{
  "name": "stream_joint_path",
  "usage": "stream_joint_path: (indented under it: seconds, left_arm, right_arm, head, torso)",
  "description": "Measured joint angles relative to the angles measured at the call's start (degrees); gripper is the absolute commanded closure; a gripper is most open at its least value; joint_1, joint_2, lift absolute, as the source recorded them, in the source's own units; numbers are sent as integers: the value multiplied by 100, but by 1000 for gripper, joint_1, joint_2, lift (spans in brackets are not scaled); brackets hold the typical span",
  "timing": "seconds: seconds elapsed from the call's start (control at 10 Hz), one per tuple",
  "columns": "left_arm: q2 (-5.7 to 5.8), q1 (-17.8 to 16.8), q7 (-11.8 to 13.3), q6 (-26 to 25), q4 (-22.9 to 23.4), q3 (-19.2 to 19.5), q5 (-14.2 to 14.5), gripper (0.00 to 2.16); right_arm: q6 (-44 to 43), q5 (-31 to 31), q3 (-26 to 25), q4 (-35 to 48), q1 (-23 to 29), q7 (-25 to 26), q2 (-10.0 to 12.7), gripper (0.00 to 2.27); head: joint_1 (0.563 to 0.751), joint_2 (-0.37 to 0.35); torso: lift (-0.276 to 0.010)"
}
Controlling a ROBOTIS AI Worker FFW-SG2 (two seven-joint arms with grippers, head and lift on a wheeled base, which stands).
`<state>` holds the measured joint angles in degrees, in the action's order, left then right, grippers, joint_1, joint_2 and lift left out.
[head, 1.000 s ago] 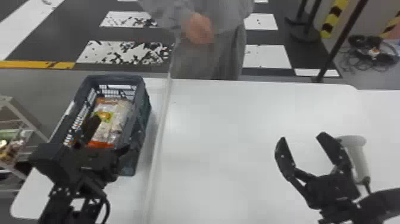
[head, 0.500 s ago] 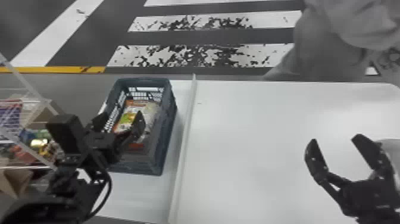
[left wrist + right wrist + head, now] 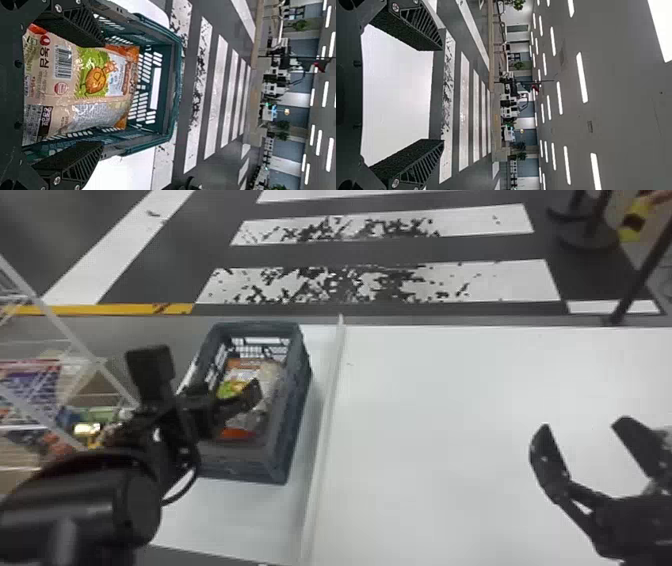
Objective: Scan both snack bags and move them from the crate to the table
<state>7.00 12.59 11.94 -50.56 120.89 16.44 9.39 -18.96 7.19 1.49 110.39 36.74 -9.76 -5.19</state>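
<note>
A snack bag (image 3: 59,91) is seen lying inside the crate (image 3: 287,430); whether a second is covered by it cannot be told. In the left wrist view, a barcode, a green panel and a round orange cartoon figure are made out on its face, with an orange band at its end, while in the head view it is partly hidden by a finger. The crate is set on the desk (image 3: 425,450), to the left of a raised white strip (image 3: 327,405).

The left end effector (image 3: 227,390) is held over the crate, and in the left wrist view its fingers are seen spread wide, with nothing pinched. The right end effector (image 3: 584,425) is placed over the desk, well apart from the crate, its fingers also spread; in the right wrist view, white desk surface is framed between them.

Farther left, packages are stacked behind the bars of a wire rack (image 3: 75,335). Beyond the desk, white stripes (image 3: 375,285) are laid across the dark floor.
</note>
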Motion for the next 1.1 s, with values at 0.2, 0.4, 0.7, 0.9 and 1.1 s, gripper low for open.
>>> stream_joint_path:
  seconds: [0.2,0.4,0.7,0.9,1.1]
  left_arm:
    - [81,-435,103,-484,-415,-40,-158,130]
    - [200,-812,196,-883,-847,-101,-211,130]
    - [332,-1420,424,-1589,-1503,-344,-440,208]
    - [437,-1780,814,-2148,-1951,-557,-762,1163]
    - [460,-1855,1013,-2271,-2139,-684,-1096,1673]
  right_arm:
    - [10,-7,0,0,0,0,0,103]
    - [37,-8,-7,11,-9,0,-4,103]
    - [78,-16,-6,62,-5,0,-9,103]
    - [82,-13,-15,94,20,0,-9,103]
    - [82,-11,-17,121,40,0,-9,103]
  head:
    - [695,193]
    - [695,196]
    - [695,187]
    - [695,179]
    - [695,183]
  torso:
    - [-88]
    - [-88]
    - [-88]
    - [-88]
    - [-88]
